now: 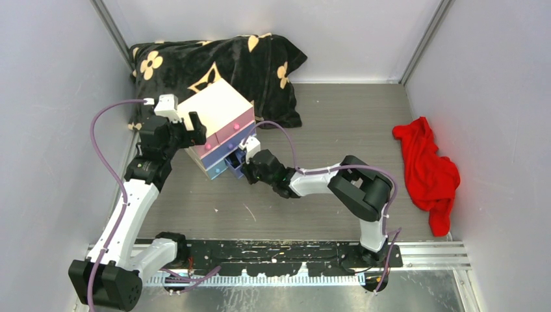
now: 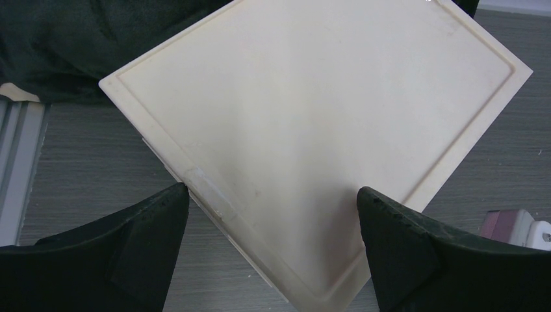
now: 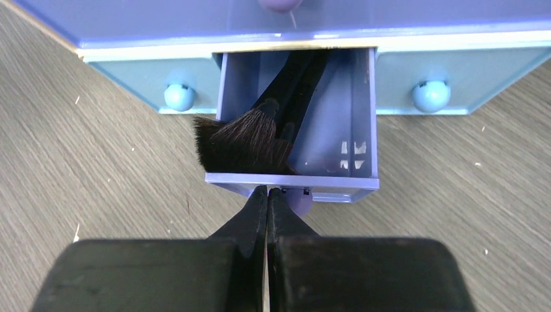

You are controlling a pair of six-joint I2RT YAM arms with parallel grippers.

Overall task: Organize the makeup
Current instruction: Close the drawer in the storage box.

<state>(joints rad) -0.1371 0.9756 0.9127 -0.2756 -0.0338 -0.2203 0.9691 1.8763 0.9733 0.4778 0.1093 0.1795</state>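
R gripper (image 3: pixel 267 193), fingers together, sits right at open drawer (image 3: pixel 338 182) front; brushes (image 3: pixel 240 140) lie straight ahead, handles pointing away. L gripper (image 2: pixel 273 192) wide apart.

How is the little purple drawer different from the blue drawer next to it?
The little purple drawer is pulled out; the blue drawer beside it is pushed shut. The purple drawer shows black brushes inside; the blue drawer hides whatever it holds. Both sit in the same row of the chest.
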